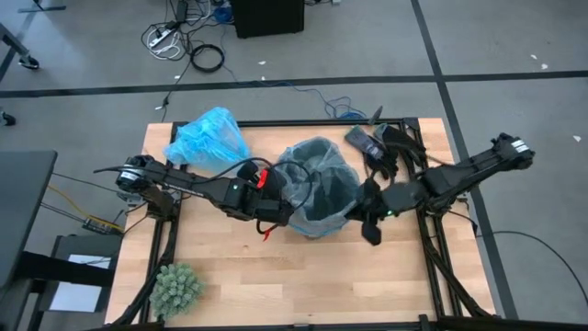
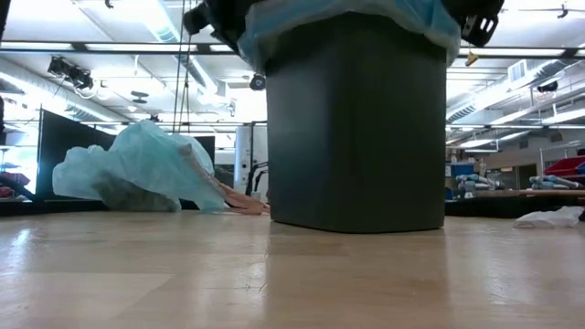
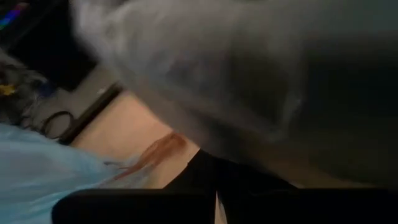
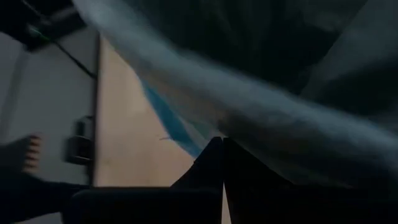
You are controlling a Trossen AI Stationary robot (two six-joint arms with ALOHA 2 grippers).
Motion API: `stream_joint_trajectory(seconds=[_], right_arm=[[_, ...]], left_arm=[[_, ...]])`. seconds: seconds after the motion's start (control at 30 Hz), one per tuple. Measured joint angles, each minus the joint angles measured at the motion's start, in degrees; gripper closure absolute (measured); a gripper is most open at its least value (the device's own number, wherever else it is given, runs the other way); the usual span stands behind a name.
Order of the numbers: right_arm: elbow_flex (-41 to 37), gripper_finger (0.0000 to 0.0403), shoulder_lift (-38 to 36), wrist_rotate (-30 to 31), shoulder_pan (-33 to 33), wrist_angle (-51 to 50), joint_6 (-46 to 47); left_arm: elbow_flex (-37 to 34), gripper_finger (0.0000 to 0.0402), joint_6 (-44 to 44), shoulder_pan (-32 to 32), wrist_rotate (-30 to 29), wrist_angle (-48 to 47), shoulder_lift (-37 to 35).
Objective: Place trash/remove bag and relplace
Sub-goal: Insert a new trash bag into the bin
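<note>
A dark grey bin (image 1: 322, 195) stands upright at mid-table, lined with a pale grey-blue plastic bag (image 1: 312, 156) whose edge drapes over its rim (image 2: 430, 23). The bright blue bag (image 1: 209, 138) lies crumpled on the table at the far left, and shows in the low view too (image 2: 137, 169). No trash shows. My left gripper (image 1: 283, 213) is shut at the bin's left rim. My right gripper (image 1: 369, 221) is shut at the bin's near right rim. My left gripper's shut fingertips (image 3: 208, 171) lie against the pale liner's overhang (image 3: 249, 134) at the bin's left rim, slanting down from the table's left. Whether a layer sits between them, I cannot tell. My right gripper's shut fingertips (image 4: 217, 152) meet the liner's draped edge (image 4: 249, 134) at the bin's near right rim, slanting down from the right. Whether a layer is pinched cannot be told.
A green spiky ball (image 1: 175, 287) sits at the near left corner. Dark objects (image 1: 377, 142) lie at the far right of the table. Bare wood (image 1: 303, 276) stretches between the bin and the near edge.
</note>
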Motion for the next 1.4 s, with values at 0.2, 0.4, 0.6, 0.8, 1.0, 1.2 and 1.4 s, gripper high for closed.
stream_joint_trajectory(seconds=[0.2,0.4,0.6,0.8,1.0,1.2,1.4], right_arm=[[0.08,0.0403,6.93,5.52,3.98,0.77,0.28],[0.13,0.0403,10.98,12.58,7.72,0.76,3.39],[0.19,0.0403,12.51,15.17,9.5,-2.33,7.74],[0.04,0.0403,11.26,22.33,14.08,-1.91,11.6],[-0.02,0.0403,9.54,25.19,16.04,2.07,10.55],[-0.02,0.0403,7.94,23.62,15.16,10.05,3.75],[-0.04,0.0403,7.86,22.34,15.78,15.38,-1.01]], left_arm=[[4.55,0.0385,8.38,-1.75,0.67,0.92,-0.14],[5.74,0.0385,13.39,-2.17,-0.69,-0.33,-0.25],[2.06,0.0385,12.75,-2.02,-0.47,-1.27,-0.13],[1.87,0.0385,10.39,-2.37,-0.03,-0.86,-0.39],[1.85,0.0385,11.91,-2.89,1.82,0.92,-3.33],[1.85,0.0385,17.3,-3.26,3.19,5.16,-6.45],[1.85,0.0385,16.47,-3.19,4.95,9.7,-7.15]])
